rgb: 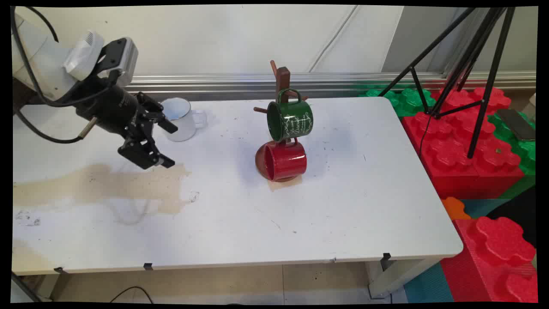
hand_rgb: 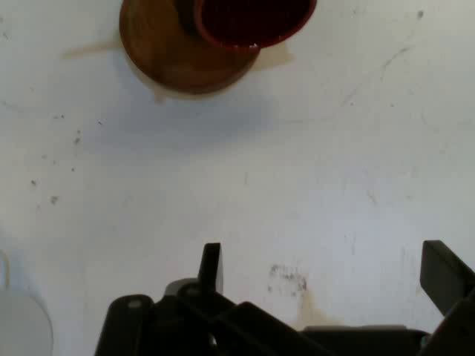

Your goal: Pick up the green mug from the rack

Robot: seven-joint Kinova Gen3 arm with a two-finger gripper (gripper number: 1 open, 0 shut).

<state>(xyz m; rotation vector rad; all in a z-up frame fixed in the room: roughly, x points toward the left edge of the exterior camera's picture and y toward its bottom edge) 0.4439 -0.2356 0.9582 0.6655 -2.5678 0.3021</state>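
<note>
Gripper (rgb: 169, 144): black, two fingers spread wide apart, nothing between them; held above the tabletop's left part, tilted toward the right. In the hand view the fingers (hand_rgb: 211, 267) rise from the bottom edge with bare table (hand_rgb: 334, 170) between them.

White mug (rgb: 179, 118): upright near the far edge, left of centre, handle to the right; nearest thing to the gripper, just behind it, apart from it.

Mug tree (rgb: 283, 79): dark wood, round base, standing at mid-table toward the far edge.

Green mug (rgb: 290, 120): hung by its handle on an upper peg, white lettering on its side.

Red mug (rgb: 285, 160): hung low on the tree, mouth turned left, just over the base (hand_rgb: 178, 55).

Arm's shadow: tan patch along the left part of the tabletop, below the gripper.

Tripod (rgb: 467, 64): black, off the table's right edge, on red and green foam blocks (rgb: 467, 163).
</note>
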